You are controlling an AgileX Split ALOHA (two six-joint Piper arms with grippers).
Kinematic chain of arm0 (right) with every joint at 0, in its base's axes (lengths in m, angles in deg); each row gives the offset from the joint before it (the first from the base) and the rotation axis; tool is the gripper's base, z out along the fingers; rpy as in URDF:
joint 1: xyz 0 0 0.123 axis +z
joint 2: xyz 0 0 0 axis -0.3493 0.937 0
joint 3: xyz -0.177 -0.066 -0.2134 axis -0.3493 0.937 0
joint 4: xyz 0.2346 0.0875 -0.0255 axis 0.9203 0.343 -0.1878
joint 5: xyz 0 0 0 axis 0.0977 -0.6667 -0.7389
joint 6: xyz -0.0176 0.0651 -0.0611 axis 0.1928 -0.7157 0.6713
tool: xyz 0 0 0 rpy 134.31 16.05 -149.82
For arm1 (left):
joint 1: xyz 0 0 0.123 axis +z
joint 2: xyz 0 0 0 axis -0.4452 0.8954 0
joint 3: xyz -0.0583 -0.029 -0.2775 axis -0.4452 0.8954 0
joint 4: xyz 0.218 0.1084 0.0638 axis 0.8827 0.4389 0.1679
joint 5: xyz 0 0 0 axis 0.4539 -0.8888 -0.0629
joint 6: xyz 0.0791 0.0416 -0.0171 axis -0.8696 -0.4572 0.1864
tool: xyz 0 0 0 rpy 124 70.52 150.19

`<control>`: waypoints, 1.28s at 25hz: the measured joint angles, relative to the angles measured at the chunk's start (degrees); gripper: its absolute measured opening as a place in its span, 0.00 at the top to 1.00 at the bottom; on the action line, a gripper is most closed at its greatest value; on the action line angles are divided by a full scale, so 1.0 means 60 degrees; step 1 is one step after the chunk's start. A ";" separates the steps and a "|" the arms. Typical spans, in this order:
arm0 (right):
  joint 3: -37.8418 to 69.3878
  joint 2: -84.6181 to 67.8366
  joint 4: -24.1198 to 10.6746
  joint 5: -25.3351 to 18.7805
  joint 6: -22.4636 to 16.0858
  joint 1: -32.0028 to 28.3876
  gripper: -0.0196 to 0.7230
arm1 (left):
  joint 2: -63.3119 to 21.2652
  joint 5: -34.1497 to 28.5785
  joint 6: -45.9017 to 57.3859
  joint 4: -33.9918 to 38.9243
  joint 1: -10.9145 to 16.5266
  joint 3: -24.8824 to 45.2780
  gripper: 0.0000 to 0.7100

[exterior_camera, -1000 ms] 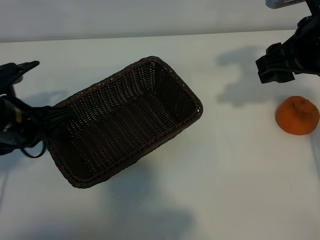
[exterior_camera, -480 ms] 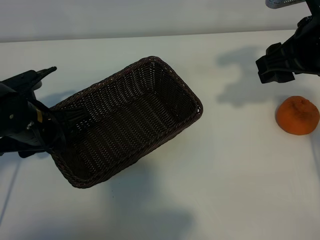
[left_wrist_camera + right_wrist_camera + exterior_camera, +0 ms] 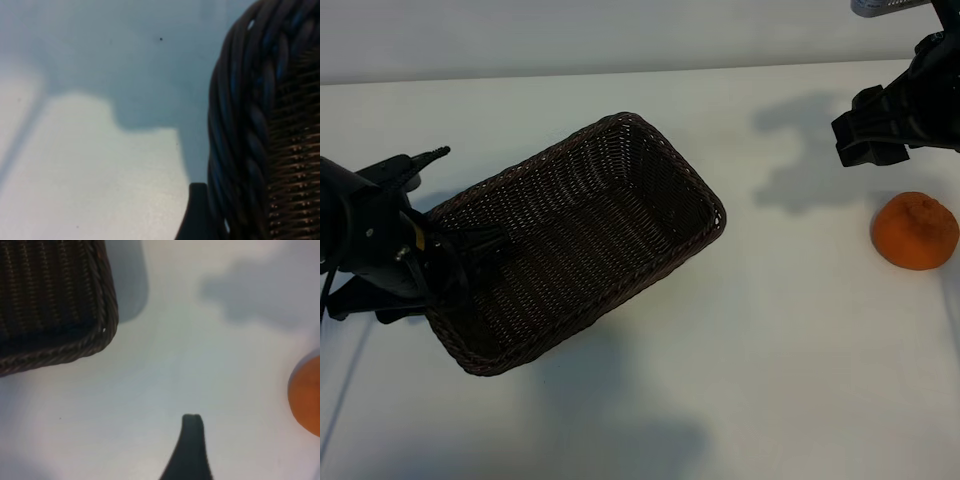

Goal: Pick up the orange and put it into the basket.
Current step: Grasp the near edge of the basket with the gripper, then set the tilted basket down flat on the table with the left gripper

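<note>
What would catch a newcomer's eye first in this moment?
The dark wicker basket lies at an angle in the middle of the white table, with nothing in it. The orange sits alone near the right edge, apart from the basket. The left gripper is at the basket's left end, fingers open about the rim, while the right gripper hangs open behind the orange.

The exterior view looks steeply down on the table (image 3: 650, 400). The left wrist view sits hard against the basket (image 3: 260, 125) rim. The right wrist view, higher, shares the basket corner and orange (image 3: 306, 397).
</note>
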 joint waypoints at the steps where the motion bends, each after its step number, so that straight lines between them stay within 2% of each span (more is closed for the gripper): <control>1: 0.0000 0.0000 0.0000 0.0000 0.0007 0.0000 0.17 | 0.0028 0.0023 0.0000 -0.0009 0.0000 0.0000 0.17; 20: 0.0000 0.0000 0.0000 0.0000 0.0007 0.0000 0.17 | 0.0782 0.0358 0.0008 -0.0037 0.0000 0.0129 0.18; 23: 0.0000 0.0000 0.0000 0.0000 0.0010 0.0000 0.17 | 0.0828 0.0973 0.0047 -0.0245 0.0000 0.0555 0.25; 26: 0.0000 0.0000 0.0000 0.0000 0.0018 0.0000 0.17 | 0.0797 0.1522 0.0262 -0.0303 0.0009 0.0808 0.39; 32: 0.0000 0.0000 0.0000 0.0000 0.0018 0.0000 0.17 | 0.0728 0.1734 0.0145 -0.0257 -0.0004 0.0896 0.41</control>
